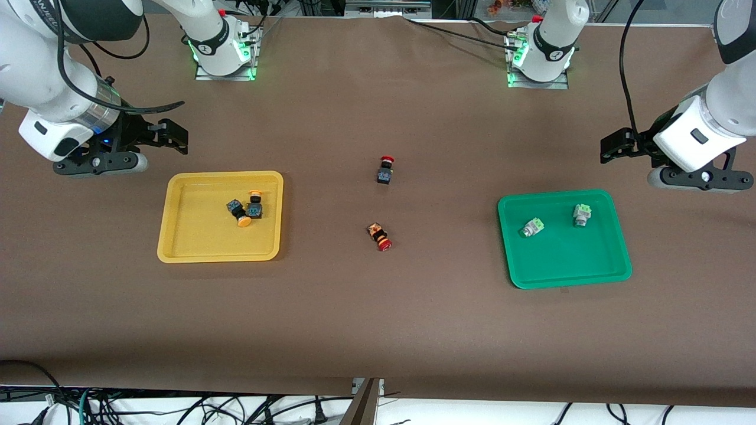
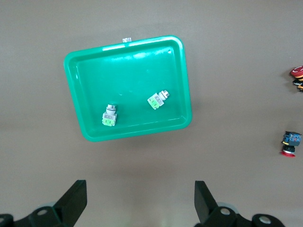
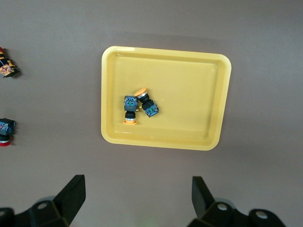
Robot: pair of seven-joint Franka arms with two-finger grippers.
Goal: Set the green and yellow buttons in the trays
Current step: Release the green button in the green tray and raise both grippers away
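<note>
No brand, label or readable writing is showing on the trays or the switches. The yellow tray (image 1: 220, 216) is lying toward the right arm's end of the brown surface (image 1: 378, 319), its long axis running along the surface's length, and it is holding both yellow buttons (image 1: 247, 209), which are touching each other near its middle. One is lying tipped with its orange cap aimed at about five o'clock in the front view, toward the camera; the other is sitting just beside it with its cap pointing toward twelve o'clock. The green tray (image 1: 564, 238) is lying toward the left arm's end, turned slightly off square, and it is holding both green buttons (image 1: 556, 221) well apart from each other: one on its side with its cap pointing toward about eight o'clock, the other with its cap at six o'clock. Two red-capped switches (image 1: 383, 202) are resting on the bare surface between the trays. The right gripper (image 3: 137, 201) is hanging over the bare surface beside the yellow tray, its fingers spread wide and grasping nothing. The left gripper (image 2: 141, 203) is hanging over the bare surface beside the green tray, fingers likewise released and empty.
</note>
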